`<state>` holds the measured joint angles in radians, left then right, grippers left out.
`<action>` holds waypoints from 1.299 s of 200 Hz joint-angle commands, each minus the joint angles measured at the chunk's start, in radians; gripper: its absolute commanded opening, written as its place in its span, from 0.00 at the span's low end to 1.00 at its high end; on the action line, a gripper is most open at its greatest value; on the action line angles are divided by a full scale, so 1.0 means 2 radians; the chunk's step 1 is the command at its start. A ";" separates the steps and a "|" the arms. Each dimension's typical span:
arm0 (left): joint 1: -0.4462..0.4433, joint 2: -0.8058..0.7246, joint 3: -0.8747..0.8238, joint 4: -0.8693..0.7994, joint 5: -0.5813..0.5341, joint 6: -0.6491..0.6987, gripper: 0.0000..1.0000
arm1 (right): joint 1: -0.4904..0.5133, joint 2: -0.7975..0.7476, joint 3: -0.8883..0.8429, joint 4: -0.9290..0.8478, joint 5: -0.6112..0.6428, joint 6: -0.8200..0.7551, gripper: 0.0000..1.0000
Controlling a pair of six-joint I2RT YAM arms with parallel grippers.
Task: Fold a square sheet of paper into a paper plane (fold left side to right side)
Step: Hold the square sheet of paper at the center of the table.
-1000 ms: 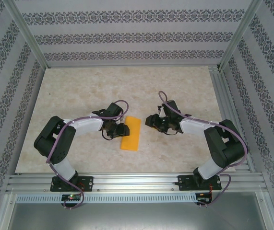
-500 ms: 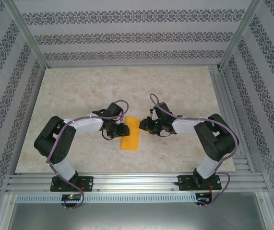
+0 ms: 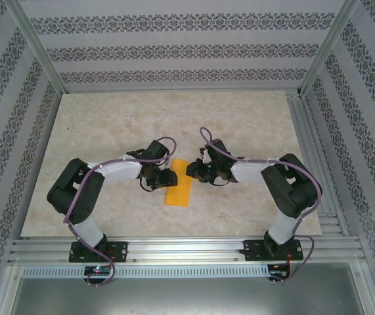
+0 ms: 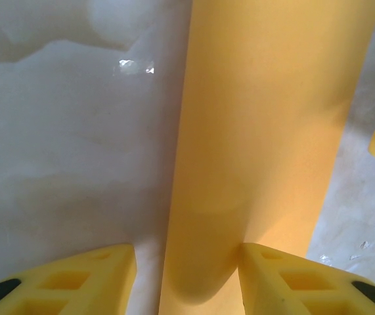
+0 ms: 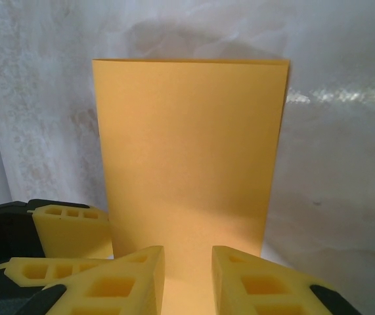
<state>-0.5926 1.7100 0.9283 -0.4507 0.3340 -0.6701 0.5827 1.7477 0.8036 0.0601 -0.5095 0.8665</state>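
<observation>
- Broadly, we see patterned walls (image 3: 174, 49) around a pale marbled table (image 3: 108, 118), with a metal rail (image 3: 187, 249) along its 6 o'clock edge.
- We see the left arm (image 3: 82, 190) reach in from 7 o'clock and the right arm (image 3: 292, 190) from 5 o'clock. Their wrists come near each other around the table's middle.
- We find the paper (image 3: 179, 187) flat on the table, a little toward 6 o'clock of centre. It is a narrow orange-yellow rectangle, and its long sides run roughly from 12 to 6 o'clock, tipped slightly toward 1.
- We place the left gripper (image 3: 166, 178) at the paper's 9 o'clock side and the right gripper (image 3: 191, 170) at its 1 o'clock corner.
- From the left wrist, we see the left fingers (image 4: 75, 282) well apart. One is over bare table at 7 o'clock and the other over the paper at 5 o'clock, with the paper's long edge between them.
- From the right wrist, we see the right fingers (image 5: 266, 282) drawn near each other over the paper, at 6 o'clock. A slim gap between them shows paper, and we cannot tell whether they touch it.
</observation>
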 commanded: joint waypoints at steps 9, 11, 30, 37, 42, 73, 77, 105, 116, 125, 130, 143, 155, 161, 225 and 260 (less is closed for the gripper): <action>-0.010 0.026 0.002 0.008 -0.021 0.005 0.49 | 0.003 -0.002 0.011 -0.006 0.013 -0.002 0.26; -0.010 0.026 0.003 0.008 -0.021 0.005 0.49 | 0.003 -0.003 0.011 -0.007 0.014 -0.002 0.26; -0.010 0.026 0.003 0.007 -0.022 0.004 0.49 | 0.001 -0.011 0.009 -0.015 0.023 -0.006 0.26; -0.010 0.026 0.003 0.006 -0.023 0.004 0.49 | -0.001 -0.014 0.009 -0.019 0.026 -0.007 0.26; -0.010 0.026 0.003 0.006 -0.023 0.004 0.49 | -0.001 -0.016 0.008 -0.021 0.027 -0.008 0.26; -0.010 0.029 0.004 0.004 -0.024 0.004 0.49 | -0.004 -0.024 0.005 -0.024 0.029 -0.008 0.26; -0.010 0.028 0.004 0.005 -0.025 0.003 0.49 | -0.004 -0.025 0.005 -0.025 0.030 -0.008 0.26; -0.010 0.029 0.004 0.003 -0.027 0.001 0.49 | -0.009 -0.043 -0.004 -0.030 0.052 -0.007 0.26; -0.010 0.027 0.004 0.002 -0.029 0.000 0.50 | -0.014 -0.055 -0.009 -0.035 0.061 -0.009 0.26; -0.010 0.027 0.004 0.002 -0.030 0.000 0.49 | -0.019 -0.062 -0.012 -0.041 0.063 -0.013 0.26; -0.010 0.027 0.004 0.002 -0.031 -0.001 0.49 | -0.022 -0.064 -0.012 -0.045 0.063 -0.016 0.26; -0.010 0.027 0.004 0.001 -0.031 -0.001 0.49 | -0.025 -0.068 -0.013 -0.053 0.063 -0.020 0.26; -0.010 0.027 0.004 0.002 -0.033 -0.003 0.49 | -0.027 -0.070 -0.016 -0.052 0.063 -0.020 0.26; -0.010 0.028 0.004 0.003 -0.032 -0.004 0.49 | -0.027 -0.070 -0.018 -0.051 0.063 -0.020 0.26; -0.010 0.026 0.002 0.004 -0.033 -0.004 0.48 | -0.027 -0.062 -0.018 -0.044 0.055 -0.017 0.26; -0.010 0.027 0.002 0.005 -0.033 -0.005 0.47 | -0.026 -0.061 -0.019 -0.042 0.053 -0.015 0.27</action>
<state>-0.5980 1.7153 0.9371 -0.4629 0.3210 -0.6769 0.5282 1.6276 0.7788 -0.0338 -0.4080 0.8440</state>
